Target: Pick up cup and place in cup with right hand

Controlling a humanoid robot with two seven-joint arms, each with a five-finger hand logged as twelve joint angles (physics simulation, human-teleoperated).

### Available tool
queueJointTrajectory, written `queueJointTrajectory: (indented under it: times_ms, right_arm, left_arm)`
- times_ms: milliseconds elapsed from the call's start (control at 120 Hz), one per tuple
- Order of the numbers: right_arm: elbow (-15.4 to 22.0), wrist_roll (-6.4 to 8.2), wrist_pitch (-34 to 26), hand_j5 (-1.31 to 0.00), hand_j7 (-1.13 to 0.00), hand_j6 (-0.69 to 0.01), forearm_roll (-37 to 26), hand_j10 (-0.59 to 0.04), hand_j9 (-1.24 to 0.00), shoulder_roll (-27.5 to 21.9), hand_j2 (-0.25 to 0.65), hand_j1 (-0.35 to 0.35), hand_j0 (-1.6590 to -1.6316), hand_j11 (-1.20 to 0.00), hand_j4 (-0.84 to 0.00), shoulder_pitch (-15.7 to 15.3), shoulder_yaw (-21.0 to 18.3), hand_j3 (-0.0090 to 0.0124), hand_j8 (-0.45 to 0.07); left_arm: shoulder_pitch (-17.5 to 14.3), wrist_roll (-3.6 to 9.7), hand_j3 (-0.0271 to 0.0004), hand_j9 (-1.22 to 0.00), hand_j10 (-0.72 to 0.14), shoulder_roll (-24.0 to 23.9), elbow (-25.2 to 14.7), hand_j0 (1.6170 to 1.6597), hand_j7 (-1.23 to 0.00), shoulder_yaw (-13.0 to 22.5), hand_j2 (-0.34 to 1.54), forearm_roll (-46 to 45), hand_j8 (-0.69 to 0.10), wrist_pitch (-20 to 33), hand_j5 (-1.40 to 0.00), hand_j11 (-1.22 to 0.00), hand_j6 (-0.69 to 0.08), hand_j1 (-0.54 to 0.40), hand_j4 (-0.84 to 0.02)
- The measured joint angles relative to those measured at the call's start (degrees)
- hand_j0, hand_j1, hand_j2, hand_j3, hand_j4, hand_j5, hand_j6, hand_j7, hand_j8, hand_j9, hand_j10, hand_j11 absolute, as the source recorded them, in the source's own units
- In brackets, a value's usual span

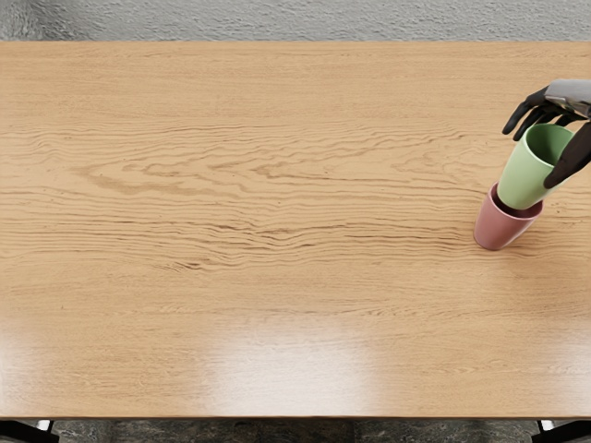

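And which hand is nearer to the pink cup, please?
The right hand: it is above the pink cup, holding the green cup. The left is out of view.

The right hand (pixel 557 110) is cut off by the right edge, and the arm behind it is left out of view. Part of the green cup's (pixel 523 175) rim is covered by the thumb (pixel 571 159), and some fingertips are hidden behind that cup. The far rim of the pink cup (pixel 497 231) is blocked by the green cup, whose base perhaps sits just inside. The counter (pixel 277 314) is cropped at both sides, its dark supports (pixel 28 432) at the bottom.
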Motion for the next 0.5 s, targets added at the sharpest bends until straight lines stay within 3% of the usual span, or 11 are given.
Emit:
queueJointTrajectory:
  times_ms: [67, 183, 283, 500]
  right_arm:
    - [0.03, 0.01, -0.06, -0.6, -0.59, -0.454, 0.02, -0.32, -0.58, -0.04, 0.019, 0.053, -1.6548, -0.59, -0.445, -0.03, -0.02, 0.0, -0.307]
    - [0.05, 0.01, -0.21, -0.42, -0.41, -0.324, 0.02, -0.247, -0.41, -0.41, 0.0, -0.047, -1.6562, -0.42, -0.318, -0.05, -0.12, 0.0, -0.241]
    - [0.05, 0.01, -0.29, -0.32, -0.32, -0.252, 0.03, -0.204, -0.32, -0.73, -0.008, -0.107, -1.6569, -0.32, -0.247, -0.12, -0.14, 0.0, -0.201]
    - [0.25, 0.01, -0.69, -0.23, -0.23, -0.188, 0.04, -0.168, -0.23, -0.61, -0.018, -0.159, -1.6576, -0.23, -0.184, -0.26, 0.25, 0.0, -0.169]
  left_arm:
    - [0.0, 0.0, -0.0001, 0.0, 0.0, 0.0, 0.0, 1.6581, 0.0, 0.0, 0.0, 0.0, 0.0, 0.0, 0.0, 0.0, 0.0, 0.349, 0.0]
    - [0.0, 0.0, -0.0001, 0.0, 0.0, 0.0, 0.0, 1.6581, 0.0, 0.0, 0.0, 0.0, 0.0, 0.0, 0.0, 0.0, 0.0, 0.349, 0.0]
    - [0.0, 0.0, -0.0001, 0.0, 0.0, 0.0, 0.0, 1.6581, 0.0, 0.0, 0.0, 0.01, 0.0, 0.0, 0.0, 0.0, 0.0, 0.349, 0.0]
    - [0.0, 0.0, -0.0001, 0.0, 0.0, 0.0, 0.0, 1.6581, 0.0, 0.0, 0.0, 0.0, 0.0, 0.0, 0.0, 0.0, 0.0, 0.349, 0.0]
